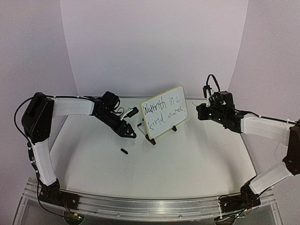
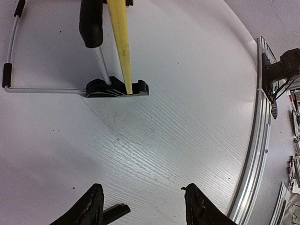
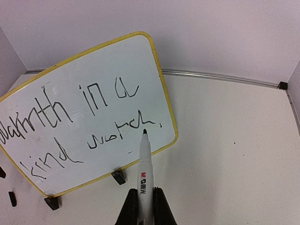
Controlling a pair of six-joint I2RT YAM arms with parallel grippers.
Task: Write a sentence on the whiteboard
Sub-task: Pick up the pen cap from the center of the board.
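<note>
The whiteboard (image 1: pixel 164 111) stands tilted on its black clip feet (image 2: pixel 117 88) at the middle back of the table, with a pale yellow rim (image 3: pixel 169 110). The sentence (image 3: pixel 70 124) runs across it in two black handwritten lines. My right gripper (image 3: pixel 145 199) is shut on a white marker (image 3: pixel 145 171). The marker's black tip points at the end of the lower line; I cannot tell whether it touches. My right gripper (image 1: pixel 201 110) sits just right of the board. My left gripper (image 1: pixel 127 131), left of the board, is open and holds nothing (image 2: pixel 143 197).
A small black cap-like piece (image 1: pixel 124 151) lies on the table below the left gripper and shows beside its left finger (image 2: pixel 115 212). The board's wire stand (image 2: pixel 42 89) reaches back behind it. A metal rail (image 1: pixel 150 206) runs along the table's near edge.
</note>
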